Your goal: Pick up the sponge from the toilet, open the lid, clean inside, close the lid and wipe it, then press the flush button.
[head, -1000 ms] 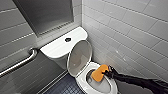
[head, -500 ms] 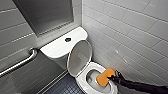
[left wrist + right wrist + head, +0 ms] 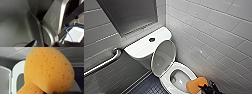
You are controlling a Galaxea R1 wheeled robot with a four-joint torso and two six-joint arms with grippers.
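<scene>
Nearest to us, at the right, our right tool (image 3: 203,87) is clamped on the sponge (image 3: 196,85). It holds the near right edge of the sponge, whose orange pored face fills much of the right wrist view. The sponge sits over the near right part of the rim of the toilet (image 3: 167,81); we cannot tell whether it presses on the rim. To the left of the bowl lies the dark tiled floor (image 3: 150,87).

Beyond the bowl the lid (image 3: 163,58) stands raised, leaning back toward the tank. Farther still, the flush button (image 3: 151,39) sits in the middle of the white tank cover (image 3: 140,47). At the left a metal grab bar (image 3: 102,63) runs along the wall. We cannot tell whether our left tool (image 3: 32,44) is wide or narrow. Farthest away, a grey wall niche (image 3: 129,15) is set above the tank, and white wall tiles (image 3: 214,32) cover the right.
</scene>
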